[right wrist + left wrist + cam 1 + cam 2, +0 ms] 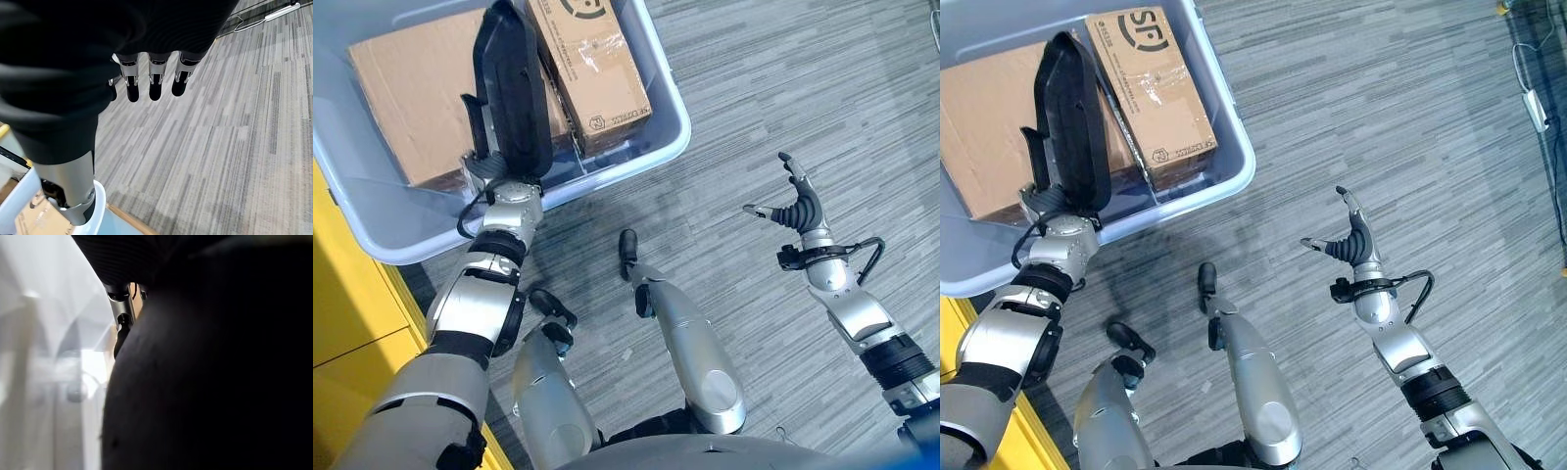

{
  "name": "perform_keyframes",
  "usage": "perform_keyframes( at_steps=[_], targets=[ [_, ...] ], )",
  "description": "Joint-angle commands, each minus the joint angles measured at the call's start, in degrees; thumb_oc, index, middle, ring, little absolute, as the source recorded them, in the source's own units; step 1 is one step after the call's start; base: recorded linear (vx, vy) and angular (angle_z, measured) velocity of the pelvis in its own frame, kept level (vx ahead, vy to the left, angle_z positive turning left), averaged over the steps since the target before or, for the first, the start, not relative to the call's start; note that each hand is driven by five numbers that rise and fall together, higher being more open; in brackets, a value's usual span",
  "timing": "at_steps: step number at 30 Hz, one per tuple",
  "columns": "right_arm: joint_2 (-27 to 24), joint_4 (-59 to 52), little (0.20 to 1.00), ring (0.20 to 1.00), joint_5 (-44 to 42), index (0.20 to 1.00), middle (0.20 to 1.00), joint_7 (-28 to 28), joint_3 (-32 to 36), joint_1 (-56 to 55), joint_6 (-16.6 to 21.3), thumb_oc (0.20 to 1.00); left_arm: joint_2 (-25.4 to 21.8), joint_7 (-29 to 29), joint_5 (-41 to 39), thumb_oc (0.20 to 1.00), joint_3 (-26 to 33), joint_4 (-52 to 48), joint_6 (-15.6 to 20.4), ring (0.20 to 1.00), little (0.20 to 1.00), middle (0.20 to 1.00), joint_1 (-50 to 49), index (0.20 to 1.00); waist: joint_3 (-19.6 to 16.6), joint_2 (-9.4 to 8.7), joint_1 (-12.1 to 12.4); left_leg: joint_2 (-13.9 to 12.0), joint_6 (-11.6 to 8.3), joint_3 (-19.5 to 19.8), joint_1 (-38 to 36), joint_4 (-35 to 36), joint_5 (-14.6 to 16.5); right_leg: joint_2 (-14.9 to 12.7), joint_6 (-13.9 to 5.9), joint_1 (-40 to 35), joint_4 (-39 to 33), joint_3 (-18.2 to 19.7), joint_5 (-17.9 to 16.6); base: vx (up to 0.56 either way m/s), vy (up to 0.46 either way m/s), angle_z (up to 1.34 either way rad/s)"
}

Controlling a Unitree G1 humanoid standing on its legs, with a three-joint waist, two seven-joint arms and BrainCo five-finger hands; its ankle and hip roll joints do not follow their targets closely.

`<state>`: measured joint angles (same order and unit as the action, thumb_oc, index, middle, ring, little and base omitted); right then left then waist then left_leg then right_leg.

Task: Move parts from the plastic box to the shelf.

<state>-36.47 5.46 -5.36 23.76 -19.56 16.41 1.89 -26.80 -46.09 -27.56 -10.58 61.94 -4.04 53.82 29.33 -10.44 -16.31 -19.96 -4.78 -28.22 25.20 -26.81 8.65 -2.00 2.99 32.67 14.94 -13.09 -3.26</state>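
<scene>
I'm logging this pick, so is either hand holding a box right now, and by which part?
No box in the left hand: it holds a large black curved part over the plastic box. The right hand holds nothing.

Grey carpet (783, 88) in narrow striped planks covers the floor, with a yellow cabinet (342, 313) along its left edge and a white power strip (1534, 106) lying at the far right.

Plastic box (636, 162) smooth, translucent; cardboard cartons (406, 93) matt; floor (783, 78) woven carpet
</scene>
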Motion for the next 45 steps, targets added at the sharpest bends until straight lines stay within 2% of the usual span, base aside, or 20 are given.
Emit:
perform_keyframes(
  at_steps=[1,2,3,5,10,11,14,15,17,21,25,28,30,32,35,36,37,38,41,45],
  targets=[
    [-0.85,-5.37,1.0,1.0,0.78,1.0,1.0,0.83,3.64,-3.32,4.55,1.0,-1.92,-0.59,4.37,0.2,3.87,-4.24,5.2,0.2,0.2,0.2,-3.31,0.2,0.47,-1.14,1.14,-6.39,-7.07,3.2,-0.77,-1.07,-6.21,-2.01,-6.4,-2.77,5.14,-0.37,9.21,-0.01,0.051,-0.09],
    [-0.86,-5.43,1.0,1.0,0.82,1.0,1.0,0.8,3.72,-3.47,4.67,1.0,-2.01,-0.58,4.42,0.2,3.96,-4.51,5.39,0.2,0.2,0.2,-3.45,0.2,0.47,-1.03,1.16,-6.38,-7.08,3.04,-1.18,-0.86,-6.27,-2.0,-6.38,-3.06,5.06,-0.36,9.28,-0.02,0.093,-0.09],
    [-0.98,-5.96,1.0,1.0,1.24,1.0,1.0,0.34,4.56,-4.72,6.24,1.0,-2.96,-0.46,6.68,0.2,4.77,-6.54,7.1,0.2,0.2,0.2,-4.57,0.2,0.46,-0.01,1.23,-6.29,-7.08,2.29,-3.65,0.18,-6.8,-1.82,-6.21,-4.96,4.75,-0.18,9.89,-0.03,0.101,-0.05],
    [-1.29,-7.09,1.0,1.0,1.4,1.0,1.0,-0.17,5.42,-6.14,6.78,1.0,-3.32,-0.91,8.79,0.2,5.35,-9.08,8.54,0.2,0.2,0.2,-6.16,0.2,0.43,0.91,1.29,-5.98,-7.04,1.58,-6.44,1.56,-7.28,-1.77,-6.03,-7.06,4.22,-0.01,10.35,-0.02,0.109,-0.04],
    [-1.53,-6.63,1.0,1.0,2.91,1.0,1.0,-0.45,5.85,-9.77,9.33,1.0,-4.29,-2.36,11.72,0.2,6.6,-15.51,12.05,0.2,0.2,0.2,-11.9,0.2,-2.24,4.67,1.8,-4.68,-6.51,0.78,-12.16,4.81,-8.83,-2.36,-5.58,-11.97,2.54,-0.02,11.11,0.02,0.1,0.0],
    [-1.55,-6.17,1.0,1.0,2.96,1.0,1.0,-0.48,6.11,-10.53,9.54,1.0,-4.79,-3.07,12.44,0.2,6.99,-17.35,12.54,0.2,0.2,0.2,-13.53,0.2,-3.32,5.81,2.16,-4.07,-6.26,0.93,-13.57,5.97,-9.47,-2.82,-5.5,-13.48,2.1,-0.28,11.23,0.06,0.114,0.05],
    [-1.05,-5.26,1.0,1.0,3.4,1.0,1.0,-0.73,5.92,-11.46,10.58,1.0,-4.94,-6.57,14.84,0.2,7.89,-19.68,13.29,0.2,0.2,0.2,-16.47,0.2,-5.26,7.28,2.84,-2.89,-5.83,1.2,-15.94,7.93,-10.03,-3.59,-5.4,-16.38,1.21,-0.67,11.47,0.07,0.094,0.16],
    [-0.64,-5.67,1.0,1.0,4.19,1.0,1.0,-1.59,5.36,-12.39,10.7,1.0,-5.33,-8.06,17.14,0.2,8.53,-21.68,14.57,0.2,0.2,0.2,-19.5,0.2,-7.05,8.37,3.44,-1.93,-5.76,1.61,-17.9,9.63,-11.19,-4.06,-5.36,-19.17,-0.1,-0.92,11.57,0.13,0.126,0.17],
    [0.02,-6.1,1.0,1.0,4.91,1.0,1.0,-2.24,4.89,-13.43,10.22,1.0,-4.61,-7.62,18.42,0.2,9.26,-24.43,15.52,0.2,0.2,0.2,-23.25,0.2,-9.25,9.6,4.29,-0.74,-5.39,1.93,-19.82,11.44,-11.77,-4.76,-5.41,-22.28,-1.73,-1.38,11.57,0.15,0.151,0.25],
    [1.18,-5.73,1.0,1.0,5.67,1.0,1.0,-3.69,4.8,-14.9,10.14,1.0,-2.89,-5.32,19.38,0.2,9.55,-29.49,16.18,0.2,0.2,0.2,-29.08,0.2,-12.02,10.8,5.73,0.55,-4.93,2.77,-22.25,13.72,-12.47,-5.6,-5.8,-26.83,-3.5,-2.07,11.48,0.1,0.09,0.16],
    [2.28,-5.47,1.0,1.0,6.07,1.0,1.0,-5.73,4.98,-15.88,10.3,1.0,-1.27,-3.75,19.6,0.2,8.87,-34.86,17.16,0.2,0.2,0.2,-33.91,0.2,-13.94,11.48,6.99,1.54,-4.42,3.62,-23.99,15.42,-12.4,-6.51,-6.19,-29.54,-4.19,-2.82,11.22,0.05,0.082,0.19],
    [3.26,-6.17,1.0,1.0,5.69,1.0,1.0,-8.29,4.87,-16.75,10.58,1.0,-0.1,-0.37,18.74,0.2,8.73,-40.19,18.3,0.2,0.2,0.2,-38.6,0.2,-15.51,11.84,8.55,2.58,-4.02,4.88,-25.23,17.09,-12.3,-7.23,-6.59,-31.95,-5.36,-3.64,10.67,0.03,0.074,0.14],
    [4.7,-7.29,1.0,1.0,5.25,1.0,1.0,-9.97,4.26,-16.77,10.39,1.0,1.68,4.53,17.65,0.2,8.81,-46.72,19.6,0.2,0.2,0.2,-43.5,0.2,-16.45,12.28,10.73,3.62,-2.94,5.69,-25.86,18.95,-12.89,-7.89,-6.63,-33.96,-7.11,-5.33,8.83,-0.13,0.121,0.33],
    [5.35,-7.45,1.0,1.0,4.83,1.0,1.0,-9.95,3.86,-16.53,10.39,1.0,2.0,6.85,16.79,0.2,8.5,-49.43,19.64,0.2,0.2,0.2,-45.45,0.2,-16.85,12.38,11.78,4.29,-2.78,6.47,-26.32,19.95,-12.67,-8.26,-7.01,-34.82,-8.05,-5.84,8.12,-0.11,0.088,0.32],
    [7.31,-7.57,1.0,1.0,2.98,1.0,1.0,-10.22,2.78,-15.96,10.1,1.0,3.01,15.12,11.29,0.2,7.63,-54.9,19.4,0.2,0.2,0.2,-49.84,0.2,-17.78,12.35,14.36,5.96,-2.34,8.25,-27.67,22.6,-11.69,-9.09,-7.92,-36.99,-10.13,-7.36,6.7,-0.09,0.094,0.21],
    [7.43,-7.56,1.0,1.0,2.68,1.0,1.0,-10.36,2.77,-15.94,10.03,1.0,3.05,15.63,11.19,0.2,7.63,-55.33,19.46,0.2,0.2,0.2,-50.15,0.2,-17.83,12.35,14.55,6.06,-2.33,8.39,-27.72,22.73,-11.66,-9.14,-7.97,-37.11,-10.25,-7.47,6.63,-0.1,0.095,0.33],
    [8.03,-7.69,1.0,1.0,1.32,1.0,1.0,-11.07,2.57,-15.65,9.59,1.0,3.49,16.93,11.35,0.2,7.59,-57.48,19.75,0.2,0.2,0.2,-51.63,0.2,-18.02,12.38,15.47,6.55,-2.25,9.01,-28.04,23.53,-11.65,-9.33,-8.25,-37.66,-10.83,-7.95,6.2,-0.15,0.149,0.49],
    [9.6,-8.43,1.0,1.0,0.1,1.0,1.0,-11.46,1.72,-15.12,10.47,1.0,3.22,20.24,10.6,0.2,7.83,-62.99,20.02,0.2,0.2,0.2,-55.6,0.2,-18.72,12.38,18.0,7.48,-2.2,10.22,-29.16,26.02,-11.94,-10.04,-9.25,-38.98,-13.13,-9.69,4.45,-0.17,0.175,0.48],
    [11.09,-10.47,1.0,1.0,-0.84,1.0,1.0,-12.09,0.81,-14.4,9.81,1.0,3.13,23.46,10.43,0.2,8.94,-66.75,20.85,0.2,0.2,0.2,-59.69,0.2,-19.77,12.09,21.1,8.67,-1.92,11.42,-30.21,29.15,-12.35,-10.9,-10.63,-40.59,-15.59,-12.02,2.52,-0.15,0.172,0.65],
    [11.28,-11.81,1.0,1.0,-0.6,1.0,1.0,-10.96,0.52,-14.08,9.48,1.0,1.99,25.71,13.75,0.2,9.99,-69.81,21.83,0.2,0.2,0.2,-62.27,0.2,-20.8,11.53,23.81,10.61,-0.72,12.45,-30.05,31.18,-12.05,-11.72,-12.08,-41.38,-16.48,-14.37,1.46,-0.13,0.182,0.46]
  ],
)
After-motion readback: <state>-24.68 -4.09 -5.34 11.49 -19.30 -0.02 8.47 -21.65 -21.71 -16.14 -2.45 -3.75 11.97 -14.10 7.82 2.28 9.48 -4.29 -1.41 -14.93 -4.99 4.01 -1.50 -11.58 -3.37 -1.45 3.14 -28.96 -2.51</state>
